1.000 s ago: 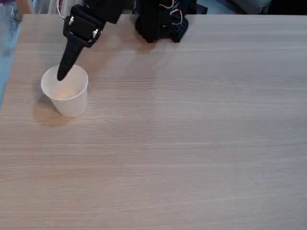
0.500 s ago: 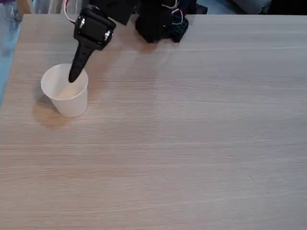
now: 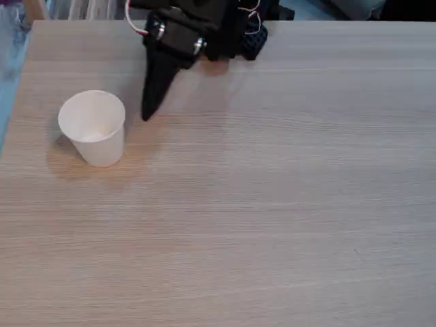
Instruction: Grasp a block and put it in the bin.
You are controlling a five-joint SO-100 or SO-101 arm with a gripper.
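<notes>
In the fixed view the black end effector points down and to the left, its tip tapering to a single dark point just right of the bin. The fingers look pressed together with nothing between them, though the angle makes this hard to confirm. The bin, a white paper cup, stands upright on the pale wood-grain surface, near the left edge and apart from the tip. Its inside shows white with a faint tan patch at the bottom; whether that is the block cannot be told. The arm's black base sits at the far edge of the surface.
</notes>
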